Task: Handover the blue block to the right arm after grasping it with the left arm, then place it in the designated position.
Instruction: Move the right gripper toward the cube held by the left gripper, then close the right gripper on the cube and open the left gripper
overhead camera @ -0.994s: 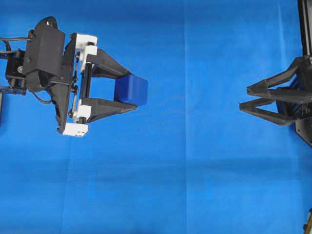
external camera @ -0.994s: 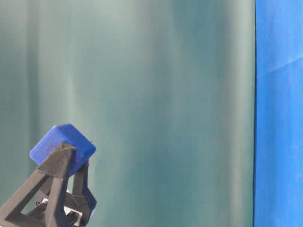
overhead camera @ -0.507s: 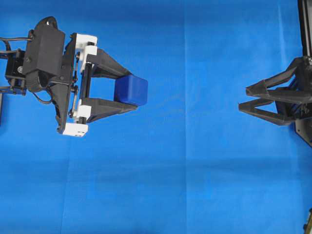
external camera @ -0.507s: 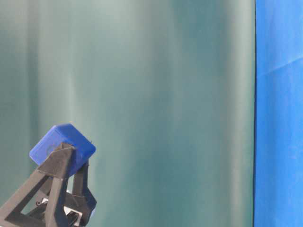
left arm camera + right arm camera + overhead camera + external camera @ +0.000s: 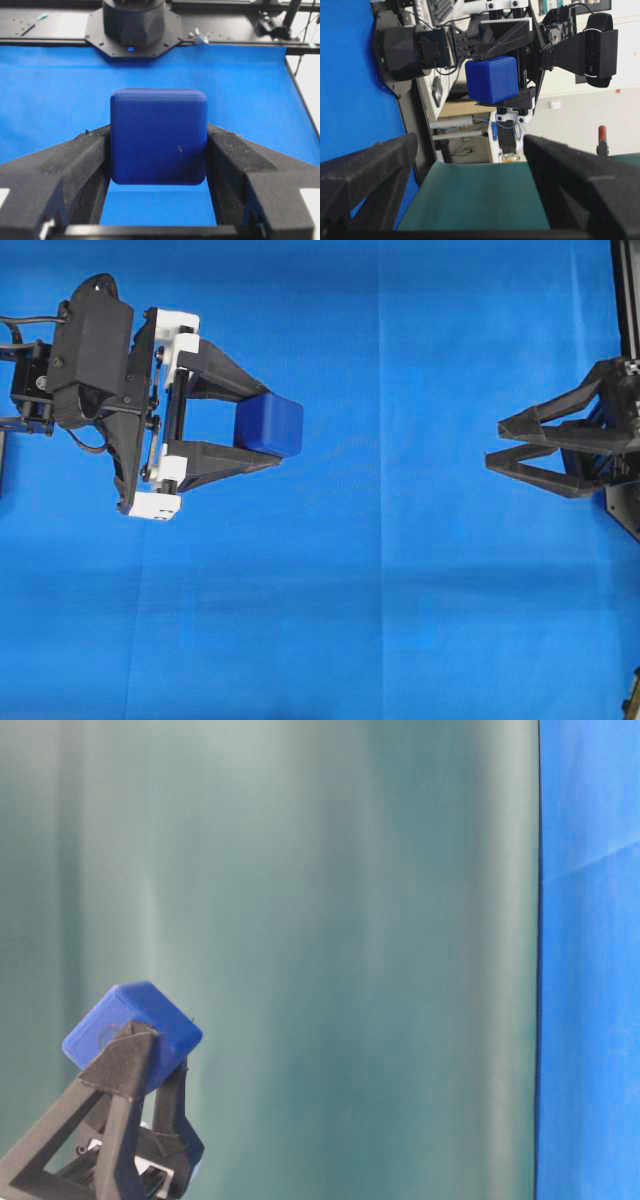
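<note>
Right gripper (image 5: 492,456) has crept slightly toward blue block (image 5: 270,424), jaws wide, empty; left gripper (image 5: 277,427) clamps it, well apart.

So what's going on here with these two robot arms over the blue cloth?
The left claw, black fingers on white mounts, is shut on a small dark-blue cube with rounded edges, holding it up above the blue cloth. The all-black right claw is open and faces it from across the cloth, well apart. The handover has not yet happened.
</note>
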Controlling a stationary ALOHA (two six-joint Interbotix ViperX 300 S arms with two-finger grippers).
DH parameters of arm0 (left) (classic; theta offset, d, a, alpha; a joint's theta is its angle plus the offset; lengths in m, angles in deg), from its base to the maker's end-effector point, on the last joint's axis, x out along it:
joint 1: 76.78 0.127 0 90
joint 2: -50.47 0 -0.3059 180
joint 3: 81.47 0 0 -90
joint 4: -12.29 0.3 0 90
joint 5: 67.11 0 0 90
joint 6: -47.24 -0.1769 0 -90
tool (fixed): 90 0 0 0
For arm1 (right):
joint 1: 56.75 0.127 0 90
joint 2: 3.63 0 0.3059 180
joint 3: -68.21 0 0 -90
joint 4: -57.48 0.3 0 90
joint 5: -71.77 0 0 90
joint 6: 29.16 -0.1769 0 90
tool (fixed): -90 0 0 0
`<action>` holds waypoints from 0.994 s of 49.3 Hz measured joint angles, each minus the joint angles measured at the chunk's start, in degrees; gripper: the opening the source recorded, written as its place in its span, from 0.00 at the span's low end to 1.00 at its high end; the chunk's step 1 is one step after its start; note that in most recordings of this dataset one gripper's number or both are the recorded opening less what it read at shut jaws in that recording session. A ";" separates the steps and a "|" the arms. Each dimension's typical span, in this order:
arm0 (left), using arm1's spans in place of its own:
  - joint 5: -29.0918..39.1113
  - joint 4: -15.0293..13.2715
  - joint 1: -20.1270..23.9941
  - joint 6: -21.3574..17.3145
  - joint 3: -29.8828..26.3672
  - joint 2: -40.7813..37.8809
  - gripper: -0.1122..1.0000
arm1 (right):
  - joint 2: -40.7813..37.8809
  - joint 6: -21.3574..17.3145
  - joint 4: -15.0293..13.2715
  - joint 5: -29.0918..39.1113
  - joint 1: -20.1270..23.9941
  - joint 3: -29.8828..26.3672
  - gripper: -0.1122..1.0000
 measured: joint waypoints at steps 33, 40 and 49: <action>0.00 0.00 0.00 0.09 0.00 0.00 0.54 | -12.39 1.76 0.00 0.26 -0.79 -8.79 0.95; 0.00 0.00 0.00 0.09 0.00 0.00 0.54 | -17.84 2.46 0.00 0.18 -1.58 -13.18 0.95; 0.00 0.00 0.00 0.09 0.09 0.18 0.54 | -24.70 3.87 0.00 0.18 -2.11 -18.81 0.95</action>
